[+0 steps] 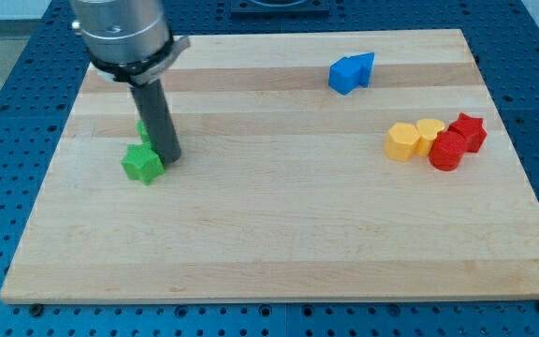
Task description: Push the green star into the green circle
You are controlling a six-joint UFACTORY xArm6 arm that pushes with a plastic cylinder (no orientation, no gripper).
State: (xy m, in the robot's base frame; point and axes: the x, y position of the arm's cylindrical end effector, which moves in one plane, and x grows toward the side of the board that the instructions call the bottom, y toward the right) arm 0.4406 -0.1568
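Rod only, no hand to open/close. My tip (169,157) sits touching the green star (142,164) on its right side, view's left of tabletop (279,253). Green circle (142,127) mostly hidden behind rod, just above star. Push needs to go toward view's top.

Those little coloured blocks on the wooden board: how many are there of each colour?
Green: 2, a star by my tip and another mostly hidden behind the rod
Blue: 2, touching
Yellow: 2
Red: 2
Total: 8
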